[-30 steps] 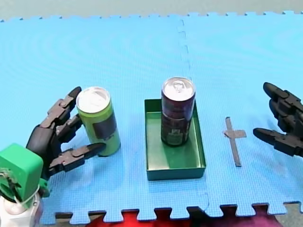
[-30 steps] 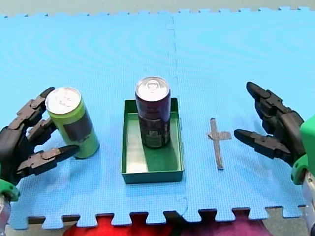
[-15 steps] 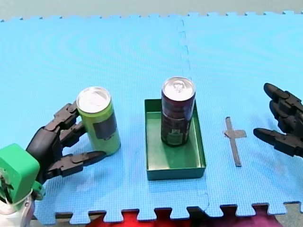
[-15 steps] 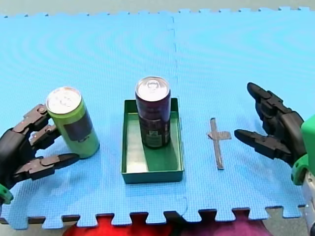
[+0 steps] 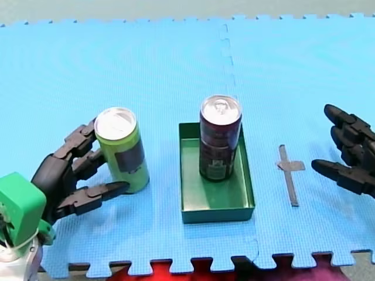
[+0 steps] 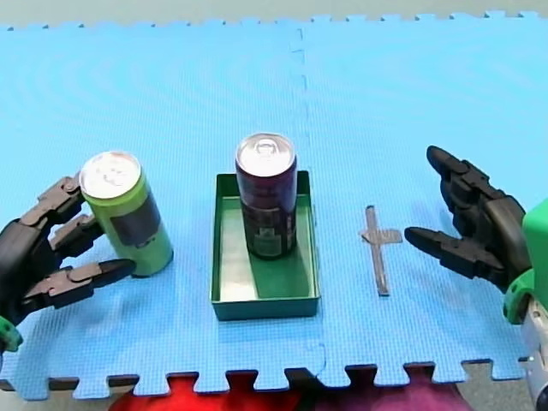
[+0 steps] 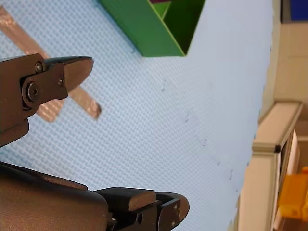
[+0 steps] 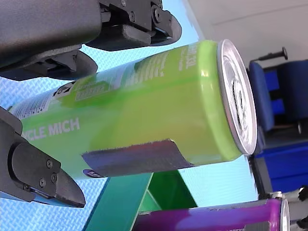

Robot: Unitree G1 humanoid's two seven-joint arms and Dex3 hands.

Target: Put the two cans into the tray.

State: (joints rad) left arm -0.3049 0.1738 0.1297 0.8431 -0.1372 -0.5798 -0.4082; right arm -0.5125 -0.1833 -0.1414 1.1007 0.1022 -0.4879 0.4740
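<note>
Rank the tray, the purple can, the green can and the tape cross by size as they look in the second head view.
1. tray, widest outline.
2. purple can and green can, alike, so tied; the left hand is at the green can.
3. tape cross, smallest; the right hand, holding nothing, is beside it.

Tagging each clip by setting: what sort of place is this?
Likely a robotics lab: a blue interlocking foam mat as work surface, a tape cross on it, and what looks like a blue chair nearby.
</note>
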